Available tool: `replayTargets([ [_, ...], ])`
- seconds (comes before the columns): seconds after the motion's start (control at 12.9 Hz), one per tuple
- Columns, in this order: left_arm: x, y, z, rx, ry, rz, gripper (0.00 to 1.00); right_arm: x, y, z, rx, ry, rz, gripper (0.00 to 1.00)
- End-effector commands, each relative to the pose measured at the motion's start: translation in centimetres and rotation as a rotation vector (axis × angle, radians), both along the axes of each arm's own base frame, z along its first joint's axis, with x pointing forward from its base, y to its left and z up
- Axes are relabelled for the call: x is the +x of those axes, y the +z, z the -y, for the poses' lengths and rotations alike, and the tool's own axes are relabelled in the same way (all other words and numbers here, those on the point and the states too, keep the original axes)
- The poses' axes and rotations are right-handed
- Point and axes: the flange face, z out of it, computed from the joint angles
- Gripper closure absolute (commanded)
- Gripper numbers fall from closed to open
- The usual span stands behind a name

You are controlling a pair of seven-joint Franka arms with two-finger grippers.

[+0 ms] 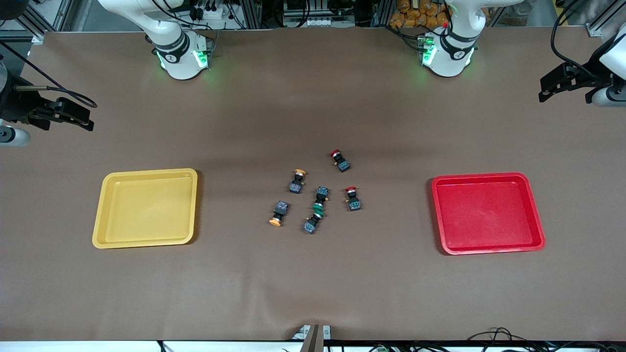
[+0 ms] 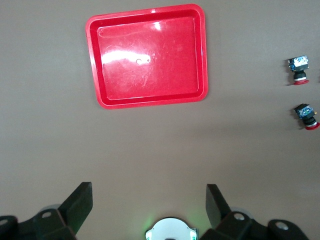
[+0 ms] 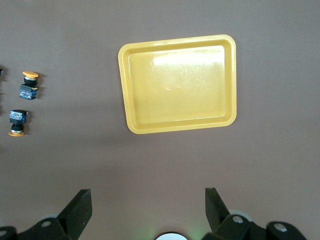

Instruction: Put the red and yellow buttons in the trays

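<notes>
— What sort of place is this?
— A robotics lab: two white Franka arm bases (image 1: 178, 54) bolted on a brown-covered table (image 1: 313, 283), aluminium framing and cables (image 1: 210, 12) along the edge.

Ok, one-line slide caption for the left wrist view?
Open left gripper high over bare table, empty red tray ahead, two red buttons beside it.

**Three cameras covered one table**

A high front camera faced the robots across the brown table (image 1: 313, 283), taking in both trays and the whole button cluster. The left wrist camera looked straight down on the red tray (image 2: 100, 95) from well above; the right wrist camera did likewise over the yellow tray (image 3: 127, 115). Each shared its tray and two buttons with the front view.
</notes>
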Motion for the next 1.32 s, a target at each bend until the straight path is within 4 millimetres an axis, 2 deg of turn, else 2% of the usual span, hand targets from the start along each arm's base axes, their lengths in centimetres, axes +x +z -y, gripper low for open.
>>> replayTargets([
  [0.0,0.2,0.5,0.2,-0.013,0.005,-0.007,0.00,-0.2,0.2,0.1,-0.001,0.009,-0.003,0.00],
  [0.15,0.3,0.7,0.4,-0.003,-0.004,-0.002,0.00,-0.2,0.3,0.3,-0.001,0.006,-0.001,0.00],
  [0.23,1.0,0.7,0.4,-0.004,-0.005,-0.002,0.00,-0.2,0.3,0.2,0.000,0.008,-0.001,0.00],
  [0.39,1.9,-0.5,0.4,-0.018,-0.003,-0.027,0.00,-0.2,0.3,0.1,-0.001,0.009,-0.001,0.00],
  [0.46,2.3,-1.8,0.8,-0.018,-0.009,-0.056,0.00,-0.1,0.2,0.0,-0.001,0.011,-0.003,0.00],
  [0.7,4.6,-6.5,4.8,-0.012,-0.071,-0.137,0.00,-0.1,0.2,-0.1,-0.001,0.012,-0.001,0.00],
  [0.85,5.9,-8.9,8.8,-0.019,-0.116,-0.130,0.00,-0.1,0.3,0.2,0.000,0.008,0.000,0.00],
  [1.24,8.6,-15.1,17.3,-0.028,-0.027,-0.067,0.00,-0.1,0.2,0.1,0.000,0.009,-0.001,0.00],
])
